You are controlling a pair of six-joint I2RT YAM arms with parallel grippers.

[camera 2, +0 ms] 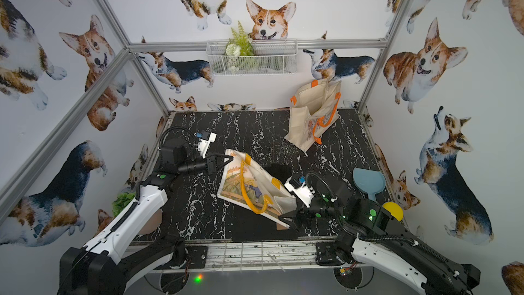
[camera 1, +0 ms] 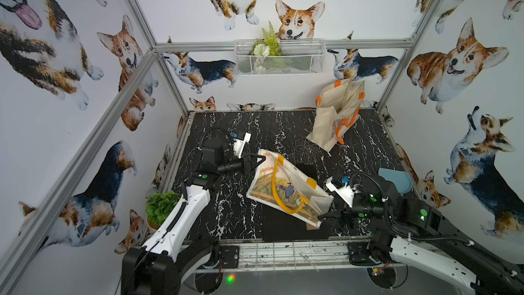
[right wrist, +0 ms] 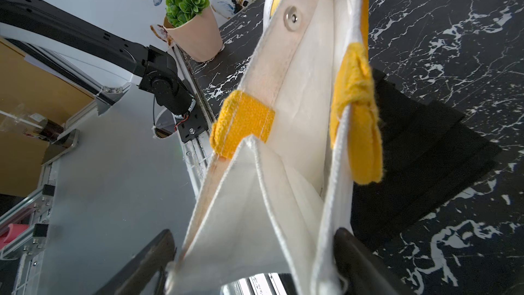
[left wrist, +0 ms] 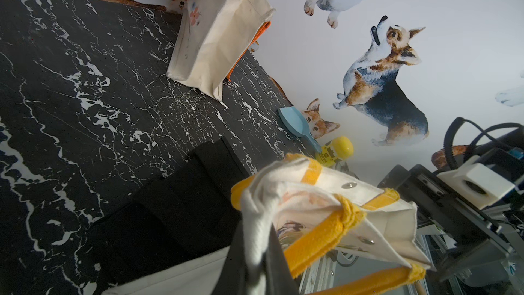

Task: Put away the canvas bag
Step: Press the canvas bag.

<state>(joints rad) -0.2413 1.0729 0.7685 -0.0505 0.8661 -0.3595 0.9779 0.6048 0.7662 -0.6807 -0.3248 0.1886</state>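
The canvas bag is cream with yellow handles and a printed picture. It hangs tilted over the middle of the black marble table, shown in both top views. My left gripper is shut on the bag's rim at its far-left top corner; in the left wrist view the cream cloth is pinched between the dark fingers. My right gripper stands open at the bag's near-right end. In the right wrist view its fingers straddle the bag's open side panel.
A second cream bag with orange handles stands at the back right. A white wire basket hangs on the back rail. A potted plant sits front left, a blue scoop and a yellow toy right. Black cloth lies under the bag.
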